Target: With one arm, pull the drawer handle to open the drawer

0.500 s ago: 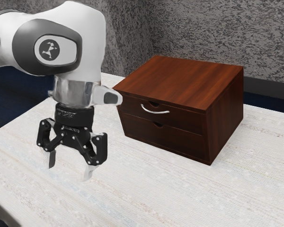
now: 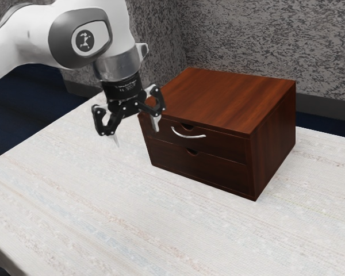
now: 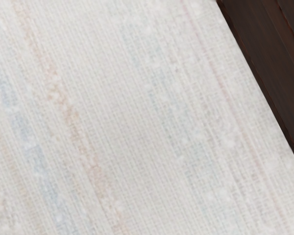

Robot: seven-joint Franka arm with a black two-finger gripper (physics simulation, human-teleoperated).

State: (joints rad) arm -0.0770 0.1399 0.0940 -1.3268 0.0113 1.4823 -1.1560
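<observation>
The near part of the table (image 2: 161, 230) is bare pale cloth, and the wrist view looks down on that same cloth with the dark lower edge of the cabinet (image 3: 277, 63) to one side; further in, toward the table's edge at the exterior view's left, the gripper (image 2: 135, 133) hangs above the surface with its fingers spread wide and nothing between them, one finger just beside the cabinet's front corner, whether touching I cannot tell; the curved metal handle (image 2: 188, 135) sits on the upper drawer (image 2: 224, 142), near the gripper but apart from it, toward the exterior view's right; both the upper drawer and the lower drawer (image 2: 210, 165) look flush with the cabinet front, so their contents are hidden, and the lower one shows only a notch; the task has, by my judgement, not begun in earnest, the reach to the handle being the step in hand; the risks are that a finger knocks the corner on the way across, that the thin bar slips from a shallow grasp, or that the whole cabinet slides over the cloth instead of the drawer opening; behind stands the grey wall (image 2: 264, 34).
</observation>
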